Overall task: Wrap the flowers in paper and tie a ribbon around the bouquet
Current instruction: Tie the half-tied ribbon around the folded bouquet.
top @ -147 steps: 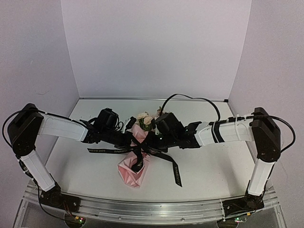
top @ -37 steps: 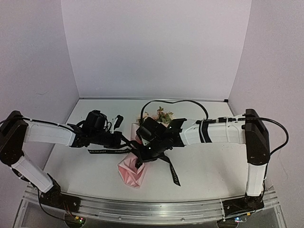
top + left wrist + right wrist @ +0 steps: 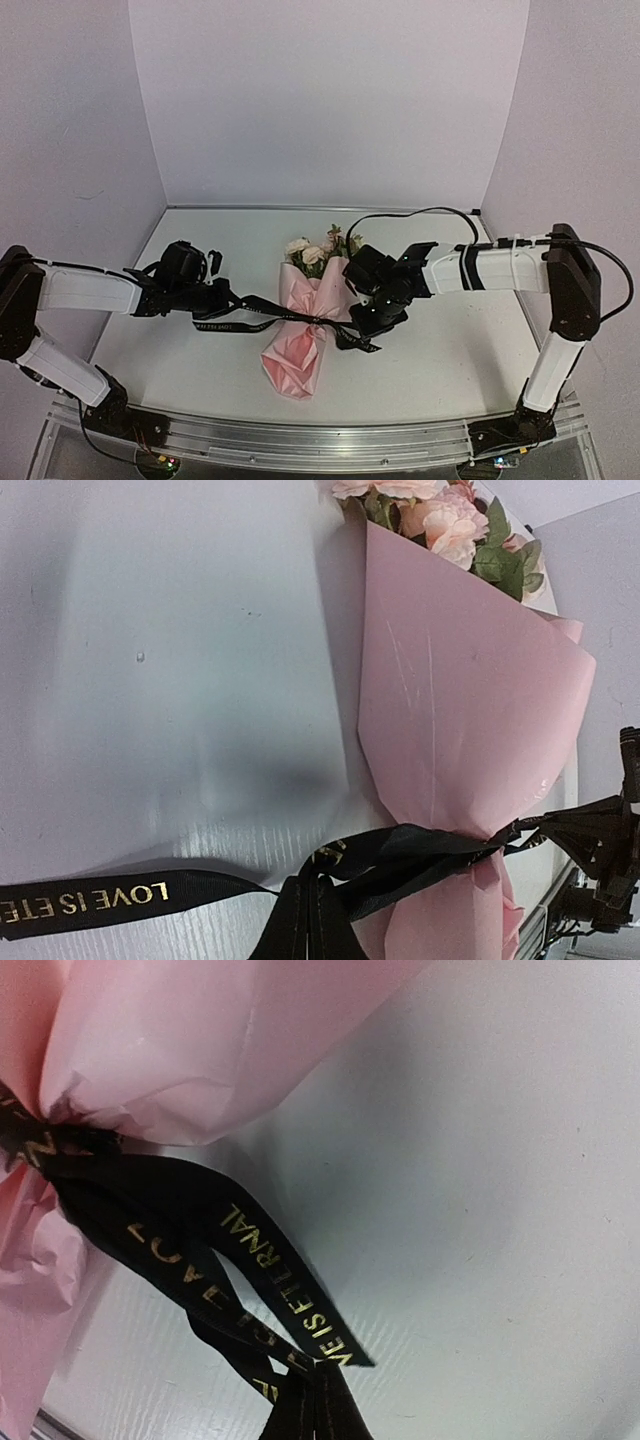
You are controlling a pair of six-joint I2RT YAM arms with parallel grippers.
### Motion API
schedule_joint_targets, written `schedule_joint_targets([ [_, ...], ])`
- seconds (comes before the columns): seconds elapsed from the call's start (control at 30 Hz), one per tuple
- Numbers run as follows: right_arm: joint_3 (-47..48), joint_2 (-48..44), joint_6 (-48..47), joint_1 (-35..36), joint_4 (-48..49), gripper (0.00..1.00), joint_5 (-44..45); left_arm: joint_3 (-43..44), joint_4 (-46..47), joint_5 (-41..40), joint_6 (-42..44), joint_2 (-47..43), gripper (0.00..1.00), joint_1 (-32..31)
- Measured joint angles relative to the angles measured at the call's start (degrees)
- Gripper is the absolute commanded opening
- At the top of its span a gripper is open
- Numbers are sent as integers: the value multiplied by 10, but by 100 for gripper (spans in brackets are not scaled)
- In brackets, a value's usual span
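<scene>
Ribbon (image 3: 100, 898) is showing gold print: the left wrist view is reading "LOVE IS ETE", cut off at the frame edge; the right wrist view is giving "VE IS ETERNAL", and a second strand's letters are too twisted to read. Bouquet (image 3: 298, 345) is lying mid tabletop (image 3: 450, 360), flowers (image 3: 315, 250) pointing at the far edge and the crumpled tail of the paper (image 3: 312, 292) pointing at the near edge, with ribbon cinching the narrow waist. Left claw (image 3: 215, 298) is pinching a ribbon strand left of the bouquet; right claw (image 3: 375, 318) is clamping strands just right of the knot. Fingertips are showing at the bottom of both wrist views; stems are hiding inside the paper.
</scene>
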Motion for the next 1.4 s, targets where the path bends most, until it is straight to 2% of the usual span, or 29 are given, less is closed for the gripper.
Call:
schedule_joint_targets([
  [0.3,-21,-30,1,-20,5,0,21,-6,-18,-1,-20,-7,0,0],
  [0.63,-75,-99,37,-27,60,0,28,-10,-17,-1,-35,6,0,-1],
  [0.97,-129,-101,90,-27,113,0,25,-24,-5,8,-43,20,0,-2],
  [1.1,-129,-101,70,-26,114,13,20,-24,0,14,-41,29,0,-1],
  [1.2,-125,-98,48,-26,103,31,15,-24,8,26,-35,42,0,5],
  [1.4,-113,-89,42,-23,94,46,8,-24,20,63,-20,72,0,9],
])
